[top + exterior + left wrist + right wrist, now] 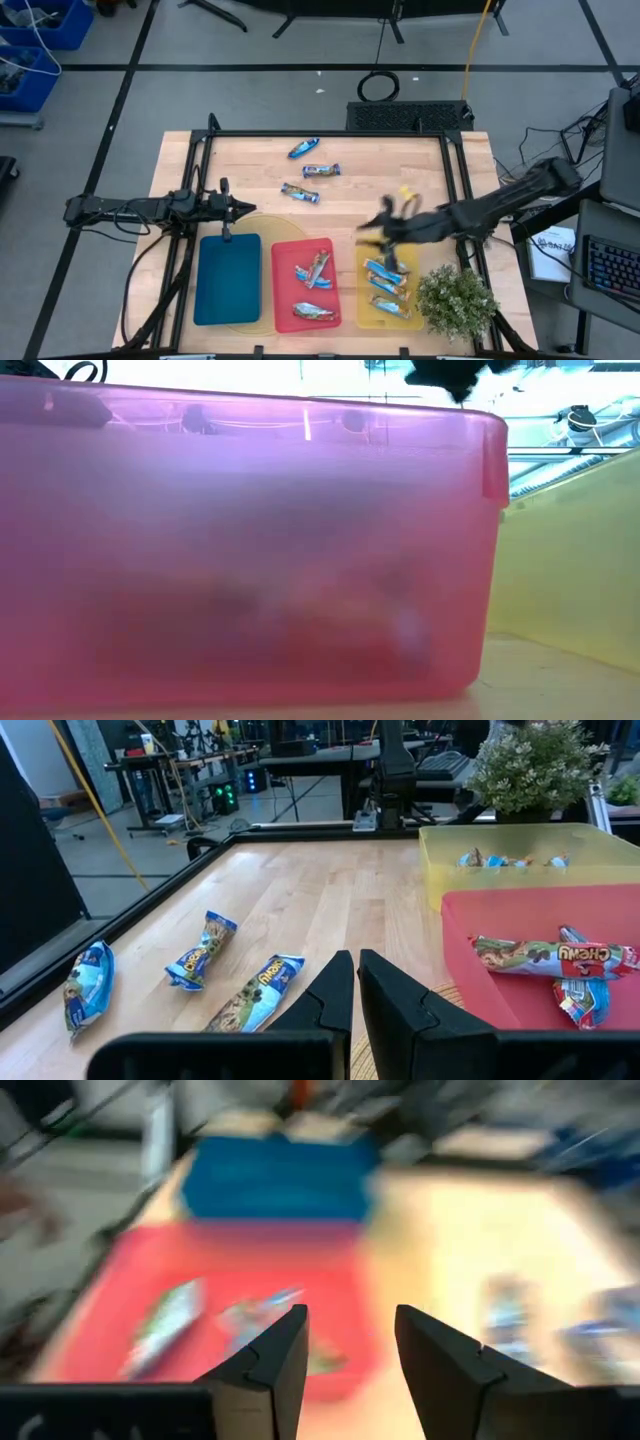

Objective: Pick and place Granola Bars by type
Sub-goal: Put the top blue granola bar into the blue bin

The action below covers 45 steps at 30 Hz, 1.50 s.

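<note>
Three granola bars in blue wrappers (303, 148) (321, 170) (300, 193) lie flat on the wood beyond the trays; the left wrist view shows them too (88, 982) (203, 950) (255, 992). Three bars (315, 268) (312, 312) lie in the red tray (285, 290), and four (390, 288) in the yellow tray (368, 312). My right gripper (376, 228) (350, 1342) is open and empty, blurred, over the far edge of the yellow tray. My left gripper (237, 208) (355, 985) is shut and empty, at the far edge of the blue tray (228, 280).
A potted plant (455, 300) stands at the near right corner beside the yellow tray. A black frame (330, 133) runs around the table. In the low view the red tray's wall (250, 560) fills most of the picture, with the yellow tray (570, 560) beside it.
</note>
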### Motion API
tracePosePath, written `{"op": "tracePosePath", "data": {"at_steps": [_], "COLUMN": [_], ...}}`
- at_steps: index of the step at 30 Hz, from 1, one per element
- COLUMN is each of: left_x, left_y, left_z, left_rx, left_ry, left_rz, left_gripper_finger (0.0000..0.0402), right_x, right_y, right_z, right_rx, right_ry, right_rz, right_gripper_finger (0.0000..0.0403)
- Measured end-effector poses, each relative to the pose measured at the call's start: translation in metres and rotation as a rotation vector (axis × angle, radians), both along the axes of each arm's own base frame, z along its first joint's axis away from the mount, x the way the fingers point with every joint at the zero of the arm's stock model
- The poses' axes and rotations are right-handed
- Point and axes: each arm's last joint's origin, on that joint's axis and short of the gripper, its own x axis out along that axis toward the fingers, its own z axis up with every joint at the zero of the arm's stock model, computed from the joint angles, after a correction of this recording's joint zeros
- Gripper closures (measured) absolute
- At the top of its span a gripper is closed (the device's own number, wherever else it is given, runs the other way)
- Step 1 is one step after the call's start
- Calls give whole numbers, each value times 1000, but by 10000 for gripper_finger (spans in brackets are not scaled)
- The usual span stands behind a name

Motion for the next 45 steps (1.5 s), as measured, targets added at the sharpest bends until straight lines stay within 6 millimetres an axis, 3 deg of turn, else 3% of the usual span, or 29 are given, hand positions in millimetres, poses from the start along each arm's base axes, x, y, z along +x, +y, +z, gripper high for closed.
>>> {"op": "tracePosePath", "data": {"at_steps": [4, 8, 17, 22, 26, 31, 35, 40, 45], "left_x": [0, 0, 0, 0, 0, 0, 0, 1, 1], "left_y": [0, 0, 0, 0, 0, 0, 0, 0, 0], "left_z": [0, 0, 0, 0, 0, 0, 1, 8, 12], "left_rx": [0, 0, 3, 1, 0, 0, -11, -130, -127], "left_ry": [0, 0, 0, 0, 0, -3, -11, -104, -142], "left_rz": [0, 0, 1, 1, 1, 1, 2, -4, -8], "left_gripper_finger": [371, 371, 371, 371, 371, 371, 371, 371, 371], "right_x": [-47, -83, -128, -140, -143, -139, -138, -137, -137], "right_y": [-27, -50, -77, -84, -87, -85, -87, -84, -83], "right_z": [-17, -41, -84, -79, -80, -90, -97, -100, -98], "right_rx": [-74, -106, -176, -147, -129, -12, 29, 62, 84], "right_ry": [-228, -333, -476, -600, -600, -550, -485, -451, -465], "right_rz": [-173, -278, -517, -569, -573, -345, -261, -94, -66], "right_gripper_finger": [259, 261, 264, 266, 266, 266, 266, 266, 266]}}
